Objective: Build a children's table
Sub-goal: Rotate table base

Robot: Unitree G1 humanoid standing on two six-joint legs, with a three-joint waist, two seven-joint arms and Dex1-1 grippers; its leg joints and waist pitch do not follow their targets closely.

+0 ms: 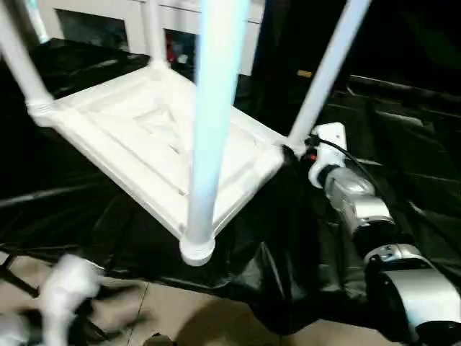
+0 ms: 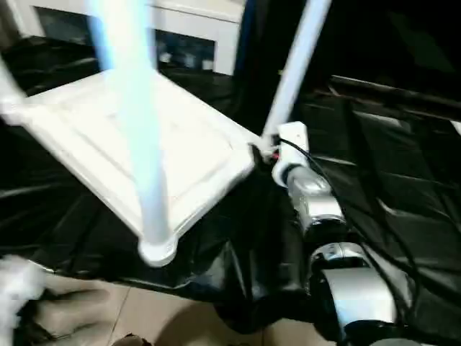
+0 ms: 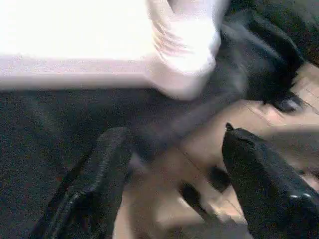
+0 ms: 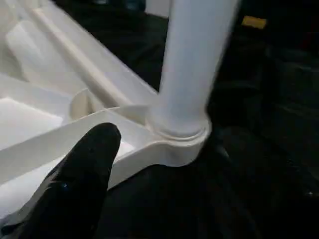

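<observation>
Lying upside down on black sheeting [image 1: 302, 252], the table [image 1: 144, 137] shows its ribbed underside, with white legs standing up from its corner sockets. The near leg [image 1: 212, 130] rises from the round socket [image 1: 197, 251] at the corner closest to the camera, which lies just inside the sheet's edge above a tan tiled floor [image 1: 187, 317]. A second leg [image 1: 328, 72] stands at the right corner, a third [image 1: 18, 61] at the left corner, and a fourth [image 1: 153, 32] at the far corner.

The right arm [image 1: 360, 205] reaches in from the lower right, its white wrist housing [image 1: 328, 140] just beside the right corner. In the right wrist view, one black finger [image 4: 79, 179] of the right pincer lies against the table's rim near the base of that leg [image 4: 197, 64]; the other finger is hidden, and nothing is seen clamped between them, so the pincer reads as released.

In the left wrist view, the left pincer [image 3: 172, 184] stands spread and empty, its two black fingers [image 3: 94, 184] well apart, over the sheet's edge and the floor, below the near socket [image 3: 184, 55].

A white cabinet [image 1: 108, 18] with dark glass doors stands behind. No writing, brand or label can be read anywhere.
</observation>
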